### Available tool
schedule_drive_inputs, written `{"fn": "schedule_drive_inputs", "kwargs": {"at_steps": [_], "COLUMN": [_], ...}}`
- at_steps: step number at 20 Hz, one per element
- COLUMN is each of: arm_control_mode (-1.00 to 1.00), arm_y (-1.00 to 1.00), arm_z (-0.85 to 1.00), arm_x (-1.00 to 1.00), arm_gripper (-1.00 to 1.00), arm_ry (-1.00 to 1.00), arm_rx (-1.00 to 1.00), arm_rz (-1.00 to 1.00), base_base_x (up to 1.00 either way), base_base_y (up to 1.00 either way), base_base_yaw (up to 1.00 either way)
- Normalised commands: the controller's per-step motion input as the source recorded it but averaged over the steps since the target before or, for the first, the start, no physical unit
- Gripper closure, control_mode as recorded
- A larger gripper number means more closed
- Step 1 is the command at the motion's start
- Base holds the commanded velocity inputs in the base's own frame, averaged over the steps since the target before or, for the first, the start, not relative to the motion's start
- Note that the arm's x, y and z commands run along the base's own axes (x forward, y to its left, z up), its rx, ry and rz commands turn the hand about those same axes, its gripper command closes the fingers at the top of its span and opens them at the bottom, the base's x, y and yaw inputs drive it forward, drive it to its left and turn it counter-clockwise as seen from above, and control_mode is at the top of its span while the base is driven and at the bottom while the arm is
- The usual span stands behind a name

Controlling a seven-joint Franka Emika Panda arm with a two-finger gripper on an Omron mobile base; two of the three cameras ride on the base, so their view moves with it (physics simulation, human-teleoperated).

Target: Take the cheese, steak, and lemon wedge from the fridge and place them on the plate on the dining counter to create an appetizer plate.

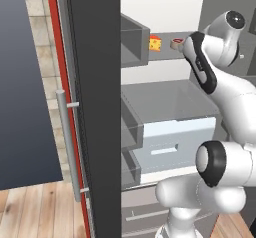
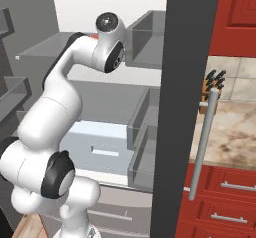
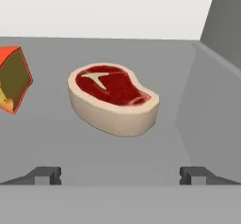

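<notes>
The fridge [image 1: 95, 107] stands open, its white interior and grey glass shelves exposed. On an upper shelf lies the steak [image 3: 113, 98], red on top with a tan rim, also seen small in the left base view as the steak [image 1: 176, 44]. Left of it sits the orange cheese [image 3: 14, 79] wedge, the same cheese [image 1: 155, 43] with holes in the left base view. My gripper [image 3: 120, 175] is open, level with the shelf, a short way in front of the steak, with nothing between its fingertips [image 3: 47, 174]. The lemon wedge, the plate and the dining counter are out of view.
The fridge's dark door [image 2: 185, 107] with a long silver handle [image 2: 202, 147] stands to the right of the arm. A pale drawer [image 1: 175, 142] sits below the shelves. Red cabinets [image 2: 225, 202], a marbled counter and a knife block [image 2: 212, 89] lie beyond the door.
</notes>
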Motion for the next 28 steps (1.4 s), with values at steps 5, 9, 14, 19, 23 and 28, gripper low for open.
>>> {"fn": "schedule_drive_inputs", "kwargs": {"at_steps": [5,9,14,19,23,28], "arm_control_mode": [-1.0,-1.0,-1.0,-1.0,-1.0,-1.0], "arm_y": [-0.09,-0.14,-0.15,-0.03,0.0,0.0], "arm_z": [0.0,0.0,0.0,-0.02,-0.09,-0.19], "arm_x": [0.28,0.24,0.24,0.27,0.33,0.37], "arm_gripper": [-1.0,-1.0,-1.0,-1.0,-1.0,-1.0], "arm_ry": [0.0,0.01,0.03,0.04,0.01,0.0], "arm_rx": [0.0,0.0,0.0,0.0,0.0,0.0], "arm_rz": [0.01,0.01,0.04,0.1,0.13,0.14], "base_base_x": [0.0,0.0,0.0,0.0,0.0,0.0], "base_base_y": [0.0,0.0,0.0,0.0,0.0,0.0], "base_base_yaw": [0.0,0.0,0.0,0.0,0.0,0.0]}}
